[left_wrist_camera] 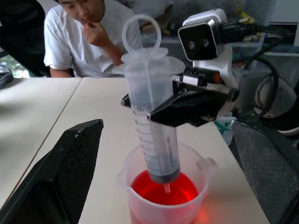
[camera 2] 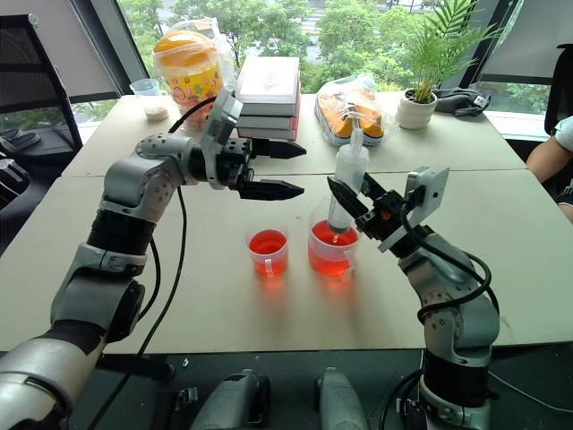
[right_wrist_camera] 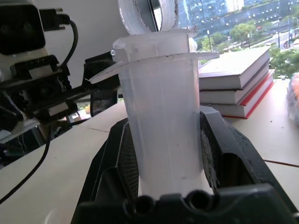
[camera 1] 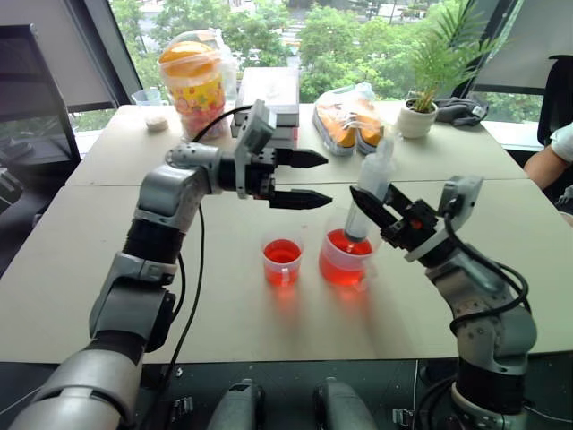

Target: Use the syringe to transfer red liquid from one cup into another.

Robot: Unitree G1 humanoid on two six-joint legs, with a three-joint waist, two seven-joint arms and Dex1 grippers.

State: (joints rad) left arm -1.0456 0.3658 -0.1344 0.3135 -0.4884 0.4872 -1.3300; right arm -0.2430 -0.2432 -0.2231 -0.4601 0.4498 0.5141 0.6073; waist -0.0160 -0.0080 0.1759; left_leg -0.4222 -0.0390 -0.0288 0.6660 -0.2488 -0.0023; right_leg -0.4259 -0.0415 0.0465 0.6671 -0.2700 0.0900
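Beige table (camera 1: 107,260) by a window, cluttered along its far edge.

Item: syringe (left_wrist_camera: 154,121), upright, barrel clamped between the closed fingers of the right gripper (camera 1: 387,213); tip above the red liquid (left_wrist_camera: 163,190) of the larger cup (camera 1: 346,257), plunger seated fully down.

Adjacent: smaller cup (camera 1: 282,260), just beside the larger, also holding red liquid.

Above: left gripper (camera 1: 300,179), fingers spread wide, empty, level with the plunger ring, near but apart.

Beyond: books (camera 2: 269,90), snack tub (camera 1: 192,81), potted plant (camera 1: 421,107), seated person (left_wrist_camera: 88,37).

Risk: an off-centre pull on the plunger could tilt the barrel, tip the cup, spill.
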